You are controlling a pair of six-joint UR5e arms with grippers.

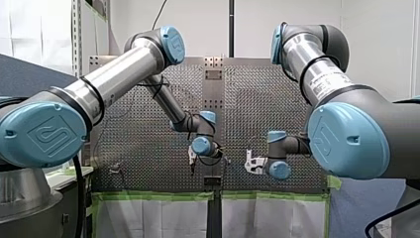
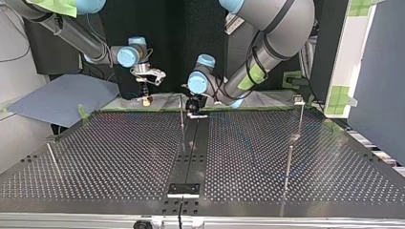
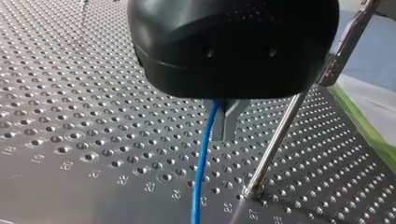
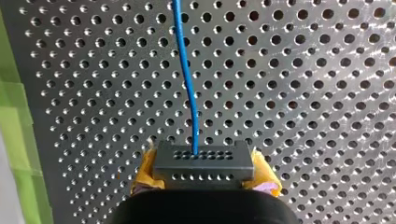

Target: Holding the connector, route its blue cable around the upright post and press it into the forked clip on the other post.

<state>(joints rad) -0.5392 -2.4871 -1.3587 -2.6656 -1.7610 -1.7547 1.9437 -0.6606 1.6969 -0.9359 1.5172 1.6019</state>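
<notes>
In the right wrist view my right gripper [image 4: 205, 176] is shut on a grey connector [image 4: 204, 161], which sits between its yellow pads [image 4: 264, 175]. A blue cable [image 4: 187, 70] leaves the connector and runs ahead over the perforated plate. My left gripper [image 3: 224, 136], black, is shut on the blue cable [image 3: 201, 172], which hangs down from its fingers. A thin metal post [image 3: 275, 140] stands beside it, with a fitting [image 3: 348, 42] at its top. In the top view my right gripper [image 2: 147, 98] hangs at the far left and my left gripper [image 2: 193, 110] near the middle post [image 2: 181, 114].
More thin posts stand on the perforated table [image 2: 119, 157]: one at the top view's right [image 2: 299, 119] carrying a small clip [image 2: 298, 99], one nearer [image 2: 288, 167], one at the left [image 2: 52, 160]. Green tape [image 4: 14, 140] lines the plate's edge.
</notes>
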